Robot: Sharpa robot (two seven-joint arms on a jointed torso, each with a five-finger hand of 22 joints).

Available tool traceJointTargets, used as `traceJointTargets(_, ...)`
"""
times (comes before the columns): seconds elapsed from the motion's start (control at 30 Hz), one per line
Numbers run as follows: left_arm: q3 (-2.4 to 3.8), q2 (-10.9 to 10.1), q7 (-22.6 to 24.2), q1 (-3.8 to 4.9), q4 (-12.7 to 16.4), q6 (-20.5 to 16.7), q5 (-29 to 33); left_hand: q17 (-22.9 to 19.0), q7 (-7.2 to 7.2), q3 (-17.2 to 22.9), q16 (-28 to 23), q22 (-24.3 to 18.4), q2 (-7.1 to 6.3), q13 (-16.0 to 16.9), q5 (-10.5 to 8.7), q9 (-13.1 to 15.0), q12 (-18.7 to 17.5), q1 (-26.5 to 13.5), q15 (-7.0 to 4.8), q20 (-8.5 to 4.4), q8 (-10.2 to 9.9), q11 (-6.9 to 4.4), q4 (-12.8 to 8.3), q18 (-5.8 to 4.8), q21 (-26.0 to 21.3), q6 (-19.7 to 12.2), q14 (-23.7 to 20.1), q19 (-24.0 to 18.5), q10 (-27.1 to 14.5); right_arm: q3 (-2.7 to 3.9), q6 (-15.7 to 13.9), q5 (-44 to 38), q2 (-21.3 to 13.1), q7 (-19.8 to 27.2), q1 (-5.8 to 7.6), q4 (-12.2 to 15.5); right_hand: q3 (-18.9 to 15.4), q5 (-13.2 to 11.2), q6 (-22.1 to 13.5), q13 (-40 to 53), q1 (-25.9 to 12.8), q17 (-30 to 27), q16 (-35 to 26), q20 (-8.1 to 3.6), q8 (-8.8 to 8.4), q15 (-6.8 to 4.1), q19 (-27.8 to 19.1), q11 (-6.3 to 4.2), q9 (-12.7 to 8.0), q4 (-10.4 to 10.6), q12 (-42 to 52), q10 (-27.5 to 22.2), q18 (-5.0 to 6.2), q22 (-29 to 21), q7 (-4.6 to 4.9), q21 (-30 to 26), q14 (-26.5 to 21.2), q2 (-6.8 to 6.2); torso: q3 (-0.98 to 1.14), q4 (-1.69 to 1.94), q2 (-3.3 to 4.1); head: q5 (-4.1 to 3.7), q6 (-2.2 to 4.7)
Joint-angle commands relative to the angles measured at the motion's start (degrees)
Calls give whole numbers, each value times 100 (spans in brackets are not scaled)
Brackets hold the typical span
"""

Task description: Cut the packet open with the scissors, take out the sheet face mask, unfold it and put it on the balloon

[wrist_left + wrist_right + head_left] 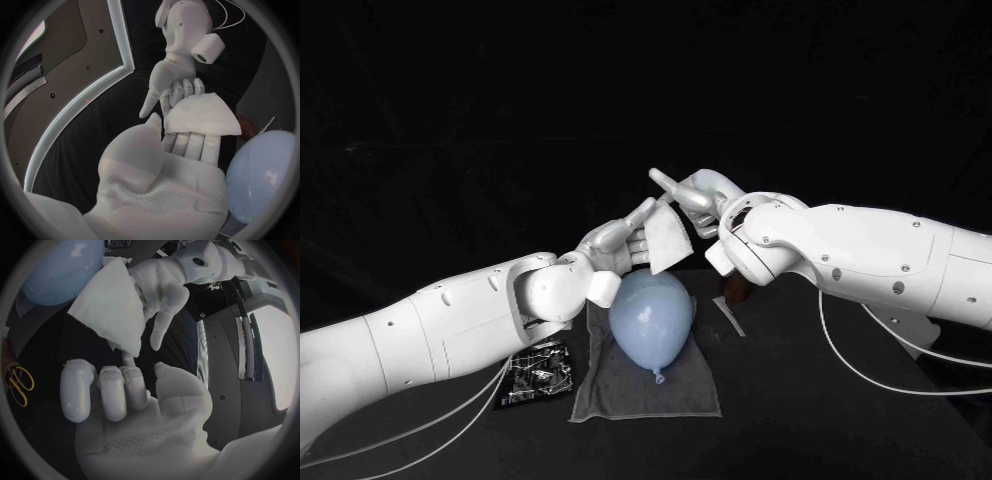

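Left hand raised, holding folded mask above balloon, right hand opposite

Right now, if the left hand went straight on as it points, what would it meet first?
Most likely the right hand, just beyond the folded mask the left hand holds; the gap is unclear.

You get a dim head view: the table and backdrop drop into black, while light from above glares off the right arm and the sheet face mask. Your wrist views bend straight edges toward their dark rims — and a bright patch washes out.
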Motion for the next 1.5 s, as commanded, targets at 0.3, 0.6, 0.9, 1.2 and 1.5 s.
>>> traceJointTargets(0.3, 7, -5, 83, 6, -1, 68, 134, 32, 189, 917, -10, 6, -195, -1, -6, -66, 1, 743, -74, -54, 113, -100, -453, 47, -47, 154, 180, 206, 229, 4, -24, 157, -42, 226, 6, -131, -69, -30, -54, 1510, 11, 1509, 20, 31, -34, 51, 2, 53, -10, 2, 21, 615, 76, 213, 8, -2, 588, 31, 2, -4, -3, 5, 5)
traceJointTargets(0.6, 7, -22, 185, 6, -11, -96, 134, 42, 130, 2299, -70, 4, -713, -8, -8, -142, -44, 466, -108, -70, 213, -156, -258, 44, -109, 338, 260, 267, 457, -3, -417, 336, -344, 632, 0, 46, -147, 109, 2, 1510, 332, 1509, 20, 50, -57, 62, 2, 58, -15, -15, 21, 615, 78, 224, 9, -2, 588, 40, 2, -1, -1, -6, 3)
traceJointTargets(0.9, 7, -52, 217, 6, -4, -152, 134, 51, 145, 2996, -107, 4, -1033, -7, -9, -150, -44, 159, -103, -70, 284, -145, -94, 45, -119, 340, 288, 283, 476, -39, -947, 1252, -910, 2114, -153, 433, -80, 160, 38, 1510, 2160, 1509, 20, 62, -149, 71, -85, 67, -36, -603, 21, 615, 109, 120, 19, -119, 588, -382, 4, -8, -3, 2, -10)
traceJointTargets(1.2, 7, -95, 221, 6, -2, -184, 134, 52, 162, 3096, -130, 2, -1174, -7, -9, -150, -46, 2, -93, -62, 304, -133, -8, 43, -128, 320, 278, 273, 461, -83, -609, 1638, -1200, 2918, -504, 818, -296, -96, 24, 1113, 3538, 1509, 20, 94, -73, 103, -563, 98, -32, -1423, -539, 273, 277, -555, 49, -754, 588, -1083, 7, -10, -7, 5, -9)
traceJointTargets(1.5, 7, -106, 217, 6, 10, -210, 133, 51, 164, 3119, -145, -2, -1265, -5, -10, -149, -44, -88, -88, -48, 318, -130, 39, 40, -141, 310, 266, 237, 456, -111, -320, 1454, -1040, 2801, -707, 753, -476, -84, -328, 976, 3751, 1509, 20, 167, -167, 188, -731, 198, -97, -1588, -716, 125, 334, -801, 160, -1012, 588, -1140, 6, 3, -3, -8, -11)
